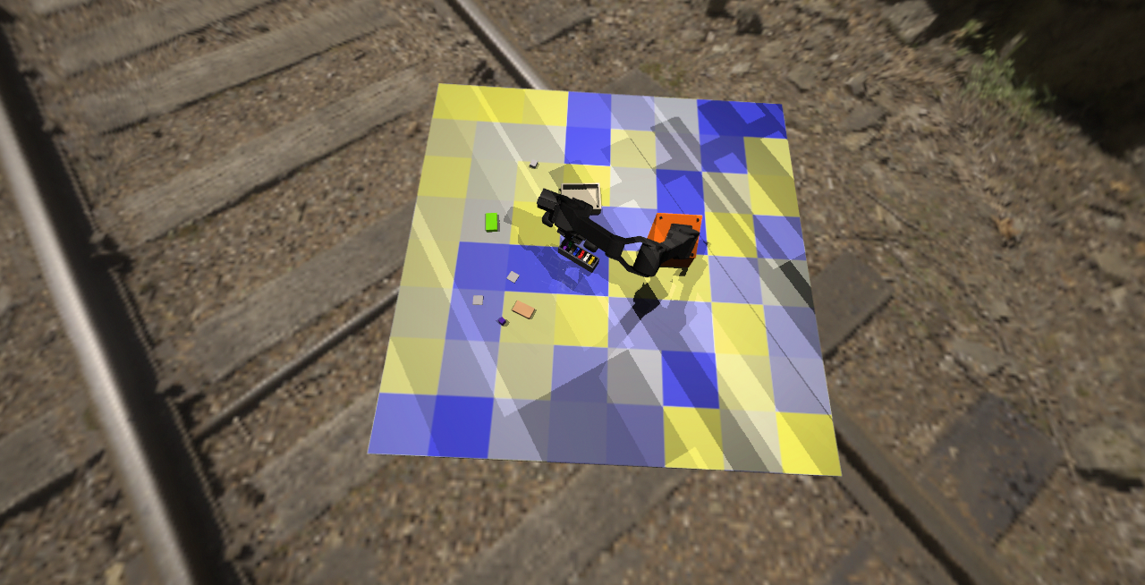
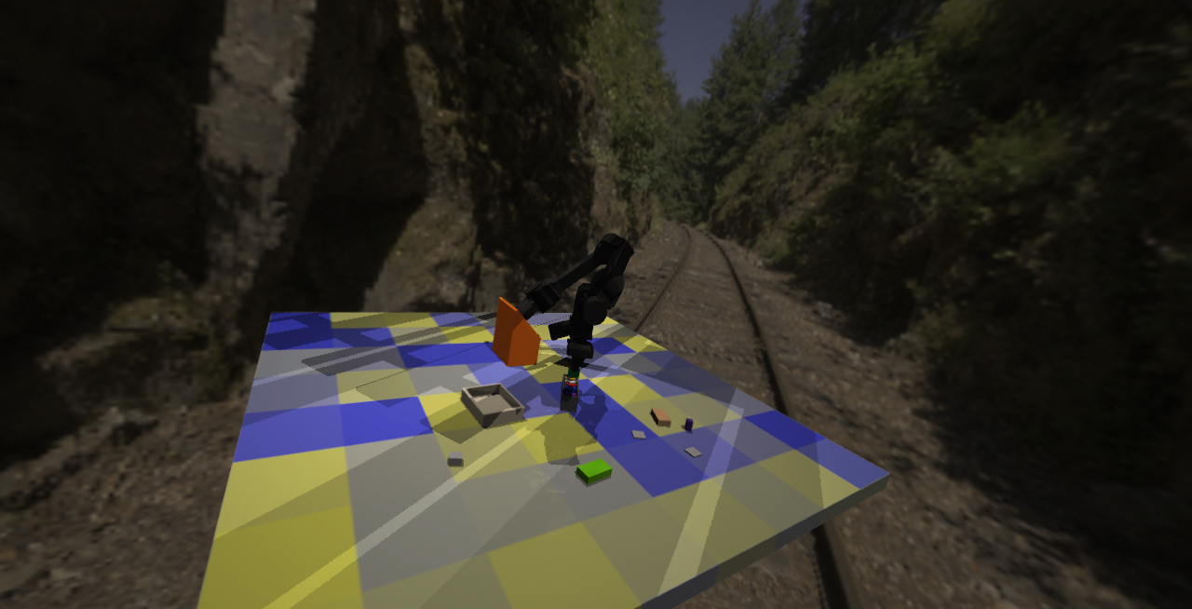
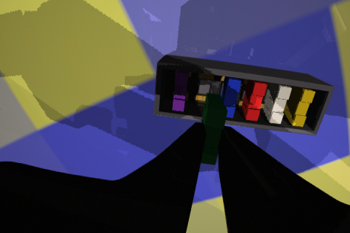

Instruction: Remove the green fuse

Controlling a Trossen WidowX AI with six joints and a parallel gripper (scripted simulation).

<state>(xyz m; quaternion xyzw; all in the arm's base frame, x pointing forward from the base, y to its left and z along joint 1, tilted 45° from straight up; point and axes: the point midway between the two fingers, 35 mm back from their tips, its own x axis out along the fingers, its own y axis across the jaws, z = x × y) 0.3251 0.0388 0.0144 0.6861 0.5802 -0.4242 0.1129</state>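
My gripper (image 3: 211, 132) (image 2: 574, 367) is shut on the green fuse (image 3: 214, 113) (image 2: 573, 373), which hangs upright above the fuse block (image 3: 248, 70) (image 2: 569, 403) (image 1: 577, 263). Its slot, between the purple fuse (image 3: 179, 103) and the blue fuse (image 3: 233, 87), stands empty with grey and brass-coloured parts showing. The red fuse (image 3: 259, 89), white fuse (image 3: 284, 92) and yellow fuse (image 3: 308, 96) sit in the block. The beige tray (image 1: 598, 200) (image 2: 502, 417) stands empty beside the block. In the top view the arm hides the fingers and the green fuse.
A bright green brick (image 1: 491, 222) (image 2: 593, 470), a small grey cube (image 1: 534, 164) (image 2: 454, 457), a tan block (image 1: 523, 309) (image 2: 659, 417), a small purple piece (image 1: 502, 321) (image 2: 688, 424) and two flat grey tiles lie around. The orange base panel (image 2: 515, 343) stands by the arm's foot.
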